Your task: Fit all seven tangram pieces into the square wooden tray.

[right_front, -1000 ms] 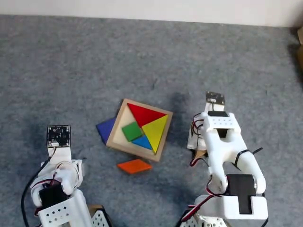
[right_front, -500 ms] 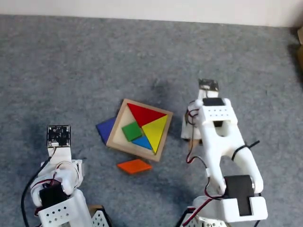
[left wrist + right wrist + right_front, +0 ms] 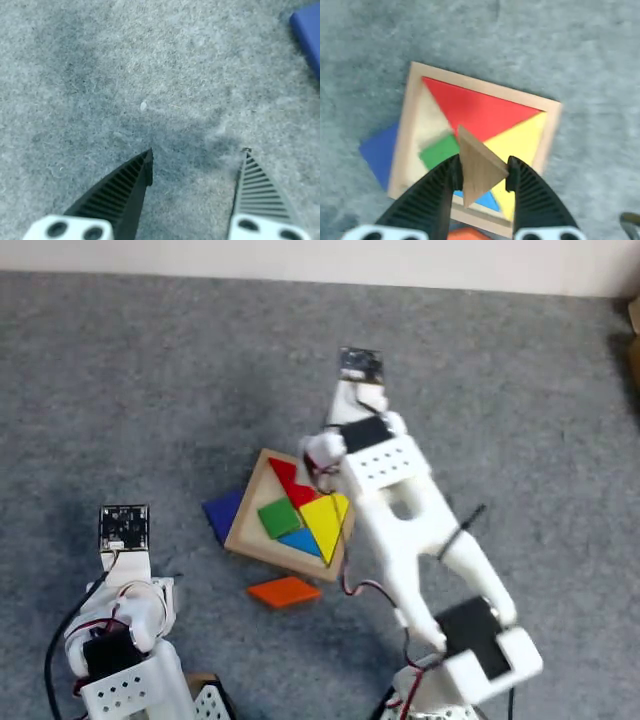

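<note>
The square wooden tray (image 3: pixel 246 508) lies mid-table, holding a red triangle (image 3: pixel 288 484), a yellow triangle (image 3: pixel 326 516), a green square (image 3: pixel 278 517) and a small blue triangle (image 3: pixel 300 540). My right gripper (image 3: pixel 482 162) hangs over the tray (image 3: pixel 485 86), shut on a plain tan wooden triangle (image 3: pixel 477 172) above the green square (image 3: pixel 439 149). A dark blue piece (image 3: pixel 224 512) sticks out from under the tray's left side. An orange parallelogram (image 3: pixel 285 591) lies on the carpet in front of the tray. My left gripper (image 3: pixel 197 152) stands open over bare carpet near the blue piece (image 3: pixel 307 35).
Grey carpet covers the table. The right arm (image 3: pixel 400 510) stretches across the tray's right side. The left arm (image 3: pixel 125 580) sits at the front left. A white wall edge runs along the far side.
The right arm has swung left from beside the tray's right edge to above the tray, carrying the tan triangle. The left arm has kept still.
</note>
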You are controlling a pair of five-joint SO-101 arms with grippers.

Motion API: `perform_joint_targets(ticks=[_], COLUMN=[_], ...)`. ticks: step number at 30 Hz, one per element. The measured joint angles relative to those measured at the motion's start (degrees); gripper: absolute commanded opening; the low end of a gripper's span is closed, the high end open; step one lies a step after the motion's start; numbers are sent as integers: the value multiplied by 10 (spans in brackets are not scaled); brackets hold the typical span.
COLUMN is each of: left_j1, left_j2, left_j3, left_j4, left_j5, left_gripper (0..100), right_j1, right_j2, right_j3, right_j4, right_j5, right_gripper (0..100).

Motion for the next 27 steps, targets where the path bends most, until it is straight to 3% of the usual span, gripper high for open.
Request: perform_joint_targets(ticks=[13,22,27], left_j1=[0,0,0], left_j2=[0,0,0], left_j3=[0,0,0], left_j4=[0,0,0], left_j5=[0,0,0], left_gripper=[266,266,266], right_j1=[-61,-62,-71], right_j2=[228,276,291], right_j3=[-211,-253,-254], right_j4=[0,0,0], right_j5=[-104,-142,-142], right_gripper=[70,72,153])
